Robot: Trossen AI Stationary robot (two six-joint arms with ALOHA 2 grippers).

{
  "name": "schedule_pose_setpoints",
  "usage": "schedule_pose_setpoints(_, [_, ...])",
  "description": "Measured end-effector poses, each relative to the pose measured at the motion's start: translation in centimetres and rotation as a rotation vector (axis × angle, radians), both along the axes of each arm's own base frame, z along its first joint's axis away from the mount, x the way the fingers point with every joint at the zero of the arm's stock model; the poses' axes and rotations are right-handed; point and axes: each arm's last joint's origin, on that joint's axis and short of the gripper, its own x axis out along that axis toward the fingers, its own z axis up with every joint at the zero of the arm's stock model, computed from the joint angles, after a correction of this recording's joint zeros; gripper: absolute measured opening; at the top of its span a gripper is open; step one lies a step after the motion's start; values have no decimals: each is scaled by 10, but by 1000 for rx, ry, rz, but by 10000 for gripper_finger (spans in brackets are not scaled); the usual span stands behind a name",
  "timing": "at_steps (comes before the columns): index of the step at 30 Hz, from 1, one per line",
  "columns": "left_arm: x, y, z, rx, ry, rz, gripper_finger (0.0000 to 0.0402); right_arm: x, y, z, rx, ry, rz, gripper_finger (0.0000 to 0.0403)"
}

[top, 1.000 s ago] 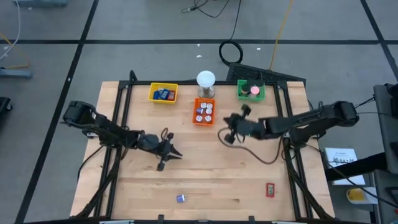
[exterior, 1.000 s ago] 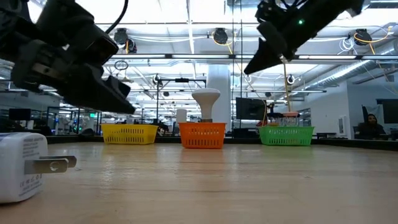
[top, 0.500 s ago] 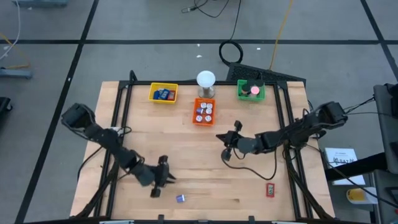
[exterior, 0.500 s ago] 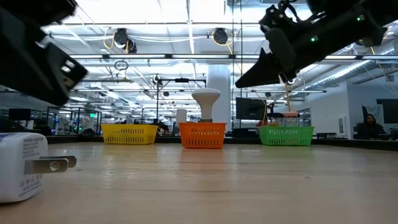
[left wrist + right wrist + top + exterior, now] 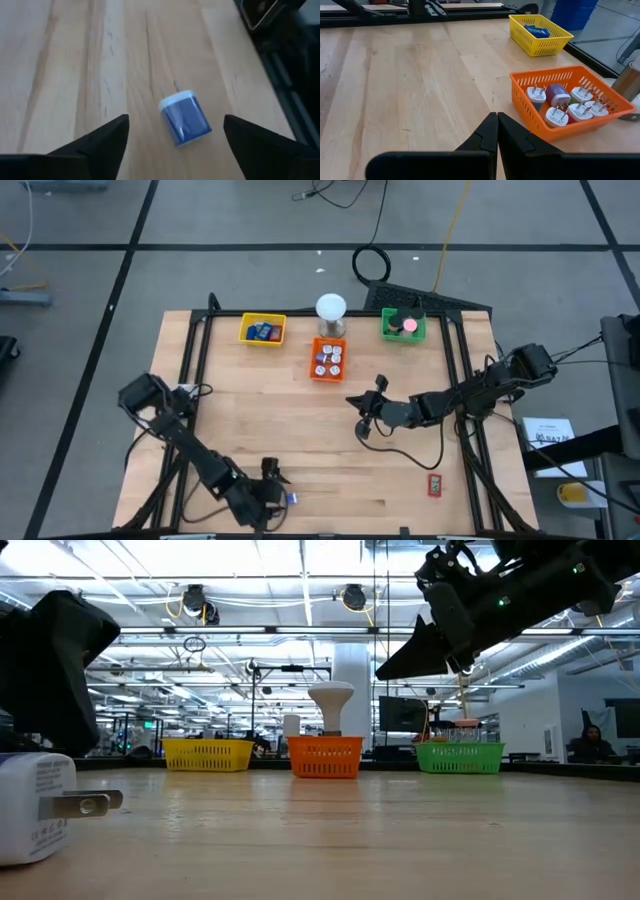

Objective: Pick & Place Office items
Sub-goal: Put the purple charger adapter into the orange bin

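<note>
Blue-and-white plug adapter (image 5: 184, 118) lies on the wooden desk (image 5: 330, 430) at its near edge, left of centre, prongs visible in the low view, where small print on its white face cannot be read. The left gripper (image 5: 172, 145) hangs just over it, its fingers (image 5: 95, 142) spread wide, the adapter on the boards between them and touching neither. Mid-desk to the right, the right gripper (image 5: 497, 131) hovers above the boards with its fingers pressed together and holding nothing, pointed toward the orange tray (image 5: 570, 100), which carries several white, purple and red adapters. A yellow tray (image 5: 263, 330) with blue pieces sits far left, a green tray (image 5: 403, 326) far right, a white globe lamp (image 5: 331, 309) between them. A red block (image 5: 434, 484) rests near the desk's near right corner.
</note>
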Motion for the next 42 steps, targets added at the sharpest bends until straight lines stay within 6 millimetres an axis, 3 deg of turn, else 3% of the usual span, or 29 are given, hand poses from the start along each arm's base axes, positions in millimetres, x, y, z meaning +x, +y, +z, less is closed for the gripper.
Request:
schedule_pose_setpoints(4, [6, -8, -2, -21, 52, 2, 341, 0, 2, 1, 6, -12, 6, 1])
schedule_pose_setpoints(7, [9, -11, -4, -40, 61, 21, 331, 0, 5, 2, 16, -24, 15, 1])
schedule_pose_setpoints(15, [18, 0, -21, -48, 108, 142, 242, -1, 13, 4, 38, -56, 34, 1])
schedule_pose_setpoints(23, [26, 6, -19, 46, 61, 81, 139, -2, 13, 3, 25, -40, 36, 1])
schedule_pose_setpoints(30, [28, 12, -20, 154, -41, 52, 133, -2, 13, 3, 0, -31, 46, 1])
schedule_pose_setpoints(35, [21, 44, -22, 81, -166, 45, 138, -2, 12, 3, -21, -20, 56, 1])
schedule_pose_setpoints(42, [9, 124, -31, -164, -372, 13, 137, 2, 10, 2, -57, -23, 60, 13])
